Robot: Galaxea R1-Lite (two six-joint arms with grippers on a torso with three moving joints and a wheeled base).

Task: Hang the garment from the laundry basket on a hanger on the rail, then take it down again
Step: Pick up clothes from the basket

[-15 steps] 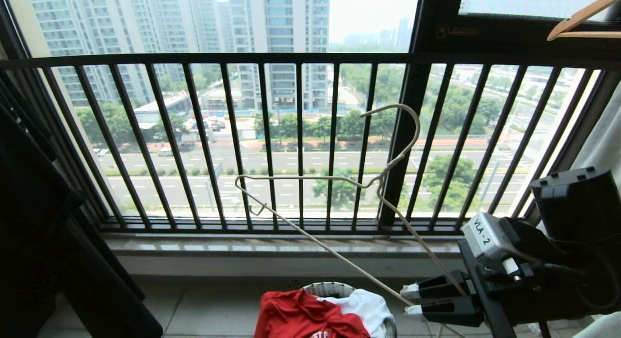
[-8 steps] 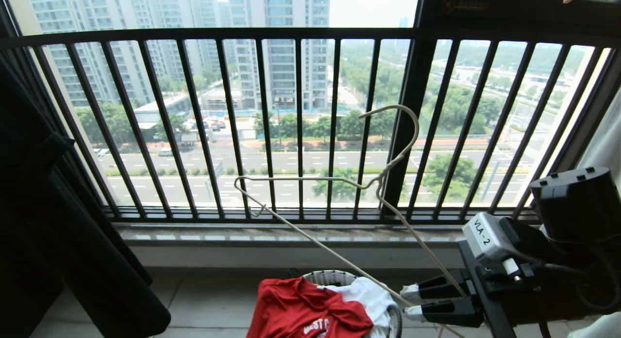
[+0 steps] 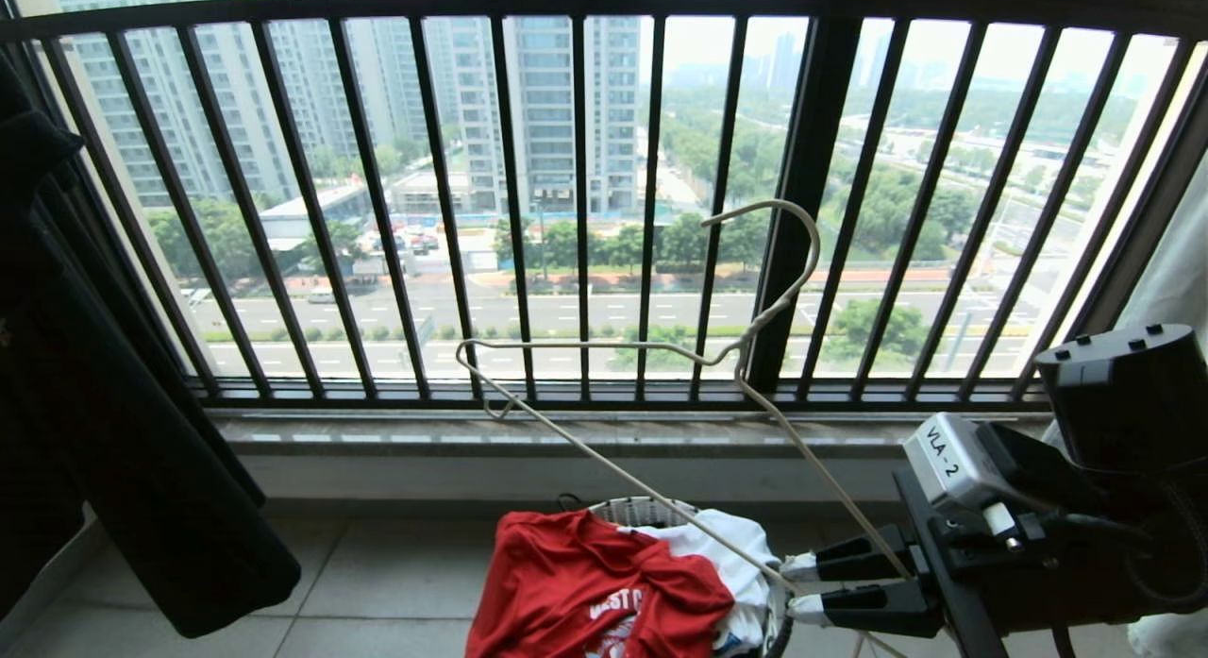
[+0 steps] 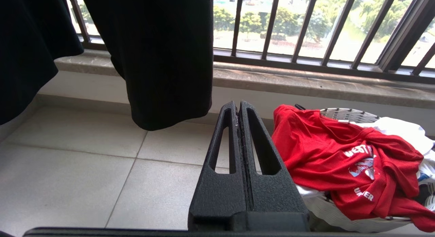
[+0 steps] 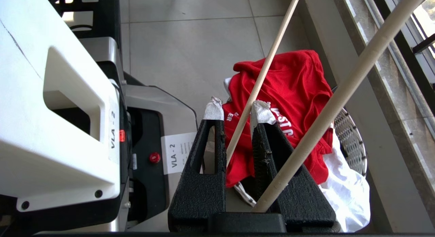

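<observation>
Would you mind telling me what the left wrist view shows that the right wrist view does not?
Only the left wrist view shows the left gripper, shut and empty above the floor tiles, and a black cloth hanging before the window railing. Only the right wrist view shows the right gripper shut on the hanger and the robot's white base. Both show the red garment lying on top of the laundry basket, over a white cloth.

A black barred window railing stands above a stone sill. Left of the railing hangs a black garment; below it lies tiled floor.
</observation>
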